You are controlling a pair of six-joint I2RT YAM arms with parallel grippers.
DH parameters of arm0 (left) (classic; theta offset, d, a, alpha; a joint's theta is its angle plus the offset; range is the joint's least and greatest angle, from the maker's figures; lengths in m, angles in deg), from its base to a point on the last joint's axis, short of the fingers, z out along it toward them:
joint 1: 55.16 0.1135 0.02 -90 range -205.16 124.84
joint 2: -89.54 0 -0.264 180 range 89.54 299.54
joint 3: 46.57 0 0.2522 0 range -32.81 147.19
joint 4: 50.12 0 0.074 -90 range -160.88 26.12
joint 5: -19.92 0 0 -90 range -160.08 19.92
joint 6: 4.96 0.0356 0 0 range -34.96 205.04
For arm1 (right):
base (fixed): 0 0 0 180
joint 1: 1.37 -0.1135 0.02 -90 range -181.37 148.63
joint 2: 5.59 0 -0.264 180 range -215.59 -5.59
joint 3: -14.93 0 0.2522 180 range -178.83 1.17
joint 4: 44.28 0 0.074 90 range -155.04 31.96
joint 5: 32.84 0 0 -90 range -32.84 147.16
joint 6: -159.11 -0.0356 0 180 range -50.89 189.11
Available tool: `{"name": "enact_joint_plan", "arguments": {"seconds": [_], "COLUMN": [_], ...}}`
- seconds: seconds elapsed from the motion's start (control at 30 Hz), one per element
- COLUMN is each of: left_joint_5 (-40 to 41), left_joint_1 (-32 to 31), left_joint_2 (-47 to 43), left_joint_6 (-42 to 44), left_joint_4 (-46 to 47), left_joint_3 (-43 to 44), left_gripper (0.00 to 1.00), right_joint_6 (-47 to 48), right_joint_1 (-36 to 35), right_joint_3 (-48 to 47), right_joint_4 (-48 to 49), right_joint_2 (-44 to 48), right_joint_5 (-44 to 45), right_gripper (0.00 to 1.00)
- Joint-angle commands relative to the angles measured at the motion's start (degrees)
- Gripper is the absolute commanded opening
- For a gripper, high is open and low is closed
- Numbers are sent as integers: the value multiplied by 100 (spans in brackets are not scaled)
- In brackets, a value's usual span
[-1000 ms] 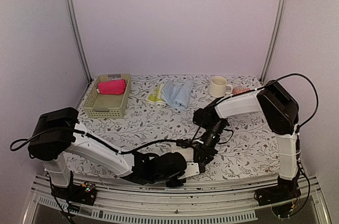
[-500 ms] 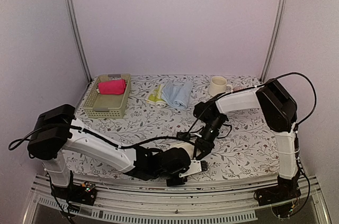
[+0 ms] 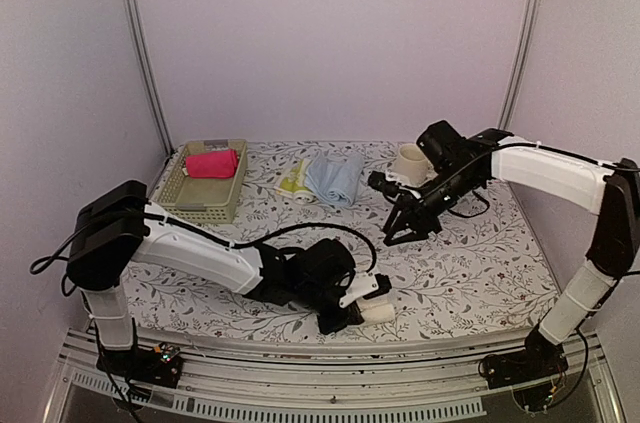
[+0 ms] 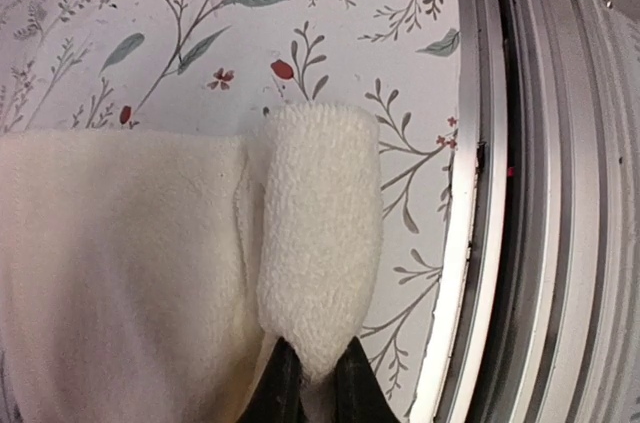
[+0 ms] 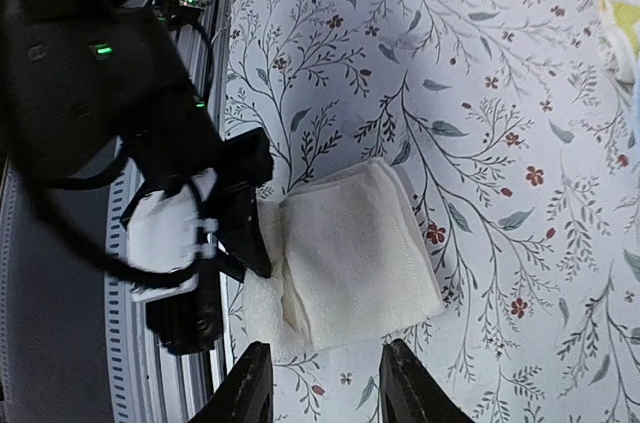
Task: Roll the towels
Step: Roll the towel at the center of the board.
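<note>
Cream towel (image 5: 355, 258) is the one in hand. It lies at the near edge of the tabletop (image 3: 470, 273), with one end turned into a short tight roll and the rest spread flat beside it. The left end effector (image 4: 318, 368) is clenched on the end of that roll. The right end effector (image 5: 325, 383) hangs above the middle of the tabletop, well apart from the towel, its fingers spread with nothing between them.

The pink towel (image 3: 211, 163) sits in the basket (image 3: 200, 205) as a compact bundle, so I judge it finished. The blue towel (image 3: 335, 178) and the yellow-green towel (image 3: 292, 181) lie loose, touching each other at the back, and neither is rolled. By this reckoning one towel is done, one is barely begun, and two are untouched.
</note>
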Motion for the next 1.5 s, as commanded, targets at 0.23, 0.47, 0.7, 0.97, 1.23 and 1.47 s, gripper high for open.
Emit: {"name": "enact_joint_plan", "arguments": {"seconds": [0.23,0.47,0.7,0.97,1.23,1.47], "left_joint_5": [-3617,-3882,-3881,-3472,-1590,698], "left_joint_1": [1361,1571,1613,1686,1557,140], "left_joint_2": [1305,1430,1483,727,-1838,-3225], "left_joint_6": [-1542,-1887,-1918,-1733,-1844,-761], "left_joint_4": [-592,-365,-341,-52,1732,1745], "left_joint_3": [645,583,562,171,-2042,-3160], "left_gripper": [1,2,2,20,41,42], "right_joint_6": [626,772,839,973,966,1101], "right_joint_1": [-982,-1949,-2397,-2415,-1841,-1206], "right_joint_3": [2879,3268,3270,3129,2161,421], "right_joint_4": [2244,3029,3705,3166,1483,-212], "right_joint_2": [2115,1551,831,360,-237,-2209], "right_joint_5": [2044,3124,3695,3106,1023,-205], "right_gripper": [44,46,46,13,9,9]}}
